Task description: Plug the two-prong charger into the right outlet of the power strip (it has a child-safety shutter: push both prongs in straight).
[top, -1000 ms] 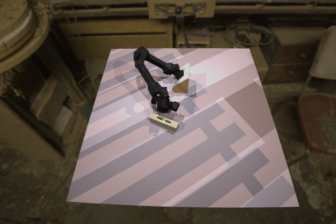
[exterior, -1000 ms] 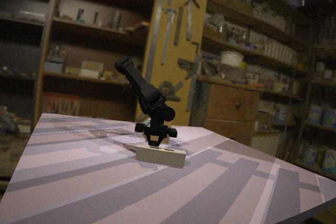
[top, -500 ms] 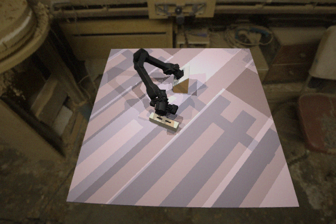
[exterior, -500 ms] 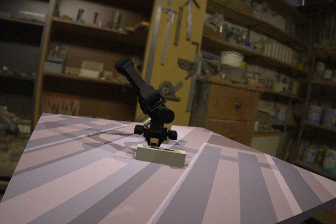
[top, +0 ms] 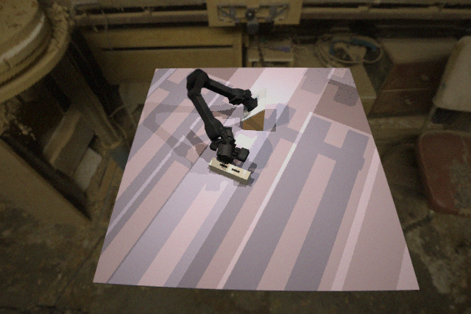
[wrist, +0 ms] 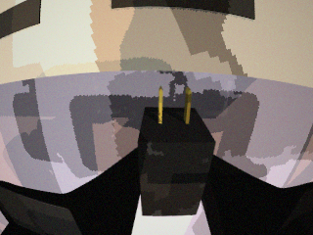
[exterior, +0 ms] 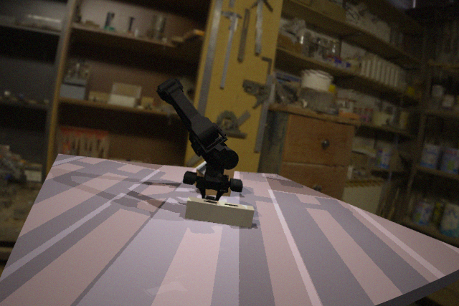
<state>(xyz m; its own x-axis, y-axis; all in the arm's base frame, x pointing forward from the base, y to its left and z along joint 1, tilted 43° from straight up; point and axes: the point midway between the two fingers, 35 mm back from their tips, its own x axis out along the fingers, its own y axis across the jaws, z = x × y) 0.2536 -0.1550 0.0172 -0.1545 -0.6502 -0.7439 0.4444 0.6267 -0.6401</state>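
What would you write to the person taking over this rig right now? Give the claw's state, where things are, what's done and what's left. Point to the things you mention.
Claw (top: 227, 162) (exterior: 211, 198) (wrist: 168, 155): shut on the black two-prong charger (wrist: 176, 164), prongs bare.
Power strip (top: 229, 172) (exterior: 219, 212) (wrist: 274, 39): on the table, beside the claw, slots up.
Done: charger gripped.
Left: line up with the right outlet, then push both prongs in straight.

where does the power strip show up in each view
Top: the cream power strip lies near the middle of the picture, just below the gripper.
Exterior: a little below the middle, under the gripper.
Wrist: only partly in view, across the top edge, beyond the charger's prongs.
Shared landmark: the dark slots in its pale top face.
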